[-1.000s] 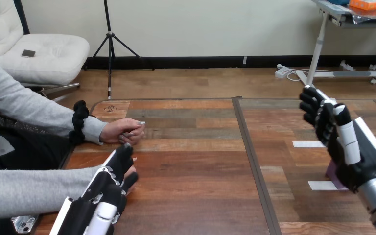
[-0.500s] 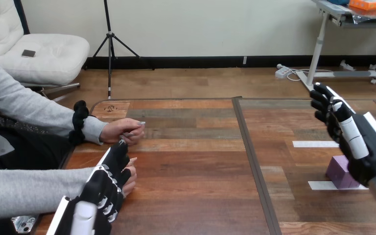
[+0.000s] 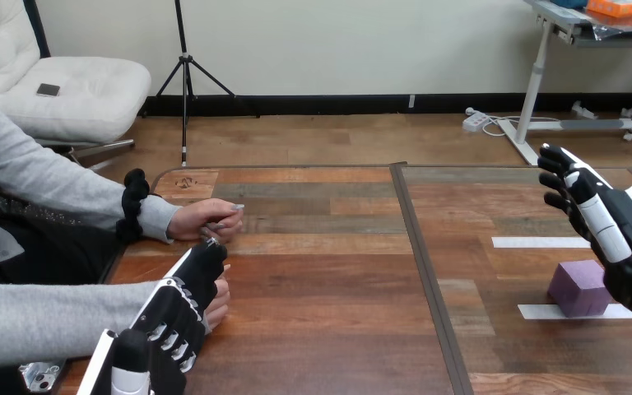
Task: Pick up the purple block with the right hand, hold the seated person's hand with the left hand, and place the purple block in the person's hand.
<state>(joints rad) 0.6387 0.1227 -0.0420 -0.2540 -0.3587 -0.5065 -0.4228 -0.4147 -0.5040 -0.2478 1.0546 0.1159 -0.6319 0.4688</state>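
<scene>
Pick-up pending | right hand [image 3: 619,240] spread, beside purple block [image 3: 577,289] | left hand [image 3: 174,303] flat over person's hand [image 3: 218,296] | I'd lower, grasp next.

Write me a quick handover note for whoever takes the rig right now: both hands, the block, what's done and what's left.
Left hand: open, held in the air above the person's nearer hand, fingers straight, not curled round it.
Right hand: open, holds nothing, raised at the right of the purple block.
Purple block: resting on the wooden table at its right side, by a white tape strip.
Done: no step finished.
Left: grasp the block with the right hand, take hold of the person's hand with the left, place the block in that hand.
</scene>
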